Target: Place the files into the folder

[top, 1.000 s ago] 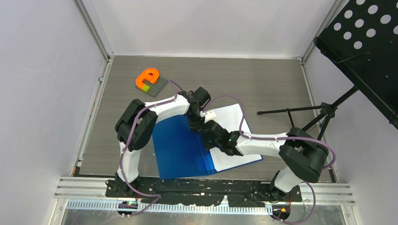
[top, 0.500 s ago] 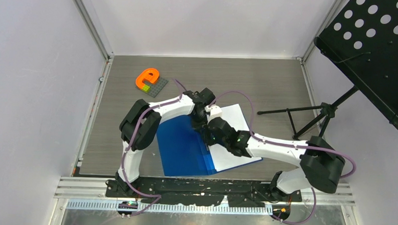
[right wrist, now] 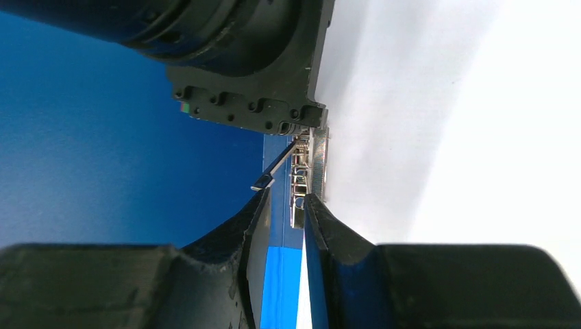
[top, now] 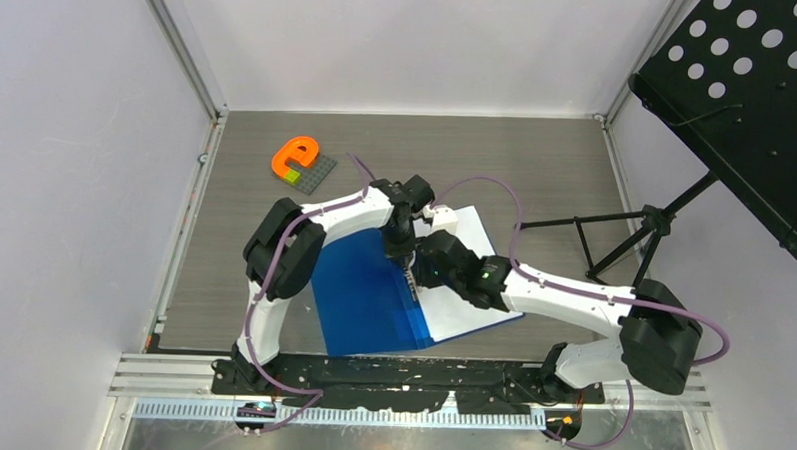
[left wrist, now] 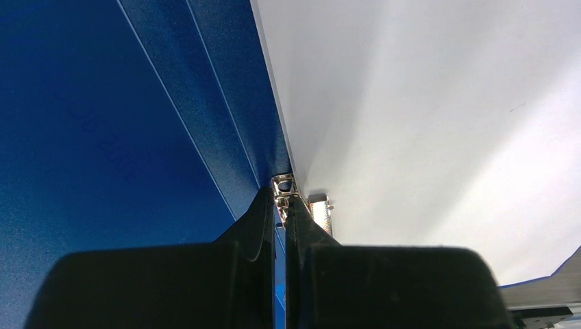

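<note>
I see folder (top: 362, 296) lying open on bench (top: 536, 170) near my edge: blue cover left, files (top: 459, 312) on right half. At spine, right fingers (right wrist: 253, 212) narrowly apart, at metal clip (right wrist: 301, 179); contact I can't tell. Just beyond, left fingers (left wrist: 267, 212) pinched shut on clip's far end. Far left: orange letter piece (top: 297, 155) on grey plate (top: 316, 173).

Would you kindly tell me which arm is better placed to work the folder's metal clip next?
Left, probably: the left end effector is shut with its tips on the metal clip, whereas the right end effector has its jaws apart, and whether it touches the clip I can't tell.
</note>
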Robot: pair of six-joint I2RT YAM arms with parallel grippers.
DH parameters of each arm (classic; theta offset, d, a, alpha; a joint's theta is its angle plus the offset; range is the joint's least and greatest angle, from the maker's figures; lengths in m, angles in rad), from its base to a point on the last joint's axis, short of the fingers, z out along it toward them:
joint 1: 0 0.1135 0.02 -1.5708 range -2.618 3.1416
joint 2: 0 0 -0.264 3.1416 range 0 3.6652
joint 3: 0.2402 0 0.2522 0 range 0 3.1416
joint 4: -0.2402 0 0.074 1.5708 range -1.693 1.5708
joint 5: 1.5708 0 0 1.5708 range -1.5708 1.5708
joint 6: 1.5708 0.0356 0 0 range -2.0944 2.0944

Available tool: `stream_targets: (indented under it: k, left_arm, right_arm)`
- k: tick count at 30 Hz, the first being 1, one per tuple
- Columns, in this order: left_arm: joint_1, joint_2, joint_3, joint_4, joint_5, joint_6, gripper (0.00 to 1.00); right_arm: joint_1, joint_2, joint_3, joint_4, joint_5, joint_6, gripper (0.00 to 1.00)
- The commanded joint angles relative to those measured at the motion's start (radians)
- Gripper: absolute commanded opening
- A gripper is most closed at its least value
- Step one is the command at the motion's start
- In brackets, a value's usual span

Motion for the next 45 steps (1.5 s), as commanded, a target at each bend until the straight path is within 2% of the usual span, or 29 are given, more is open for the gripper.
stream_targets:
  k: [1,8,17,35,45]
  left_arm:
    - [-0.001,0.019,0.027,-0.045,-0.055,0.012,0.0]
    - [-0.001,0.026,0.034,-0.053,-0.055,0.024,0.0]
    - [-0.001,0.034,0.044,-0.062,-0.056,0.035,0.0]
    - [-0.001,0.058,0.067,-0.078,-0.054,0.049,0.0]
    - [0.0,0.067,0.08,-0.089,-0.059,0.058,0.0]
  right_arm:
    - [-0.005,0.05,0.067,-0.039,0.04,0.042,0.3]
    - [-0.005,0.109,0.085,0.013,0.058,0.08,0.31]
    - [-0.005,0.09,0.044,0.109,0.061,0.113,0.33]
    - [0.017,0.165,0.048,0.096,0.022,0.103,0.33]
    - [0.018,0.151,0.008,0.084,-0.002,0.094,0.29]
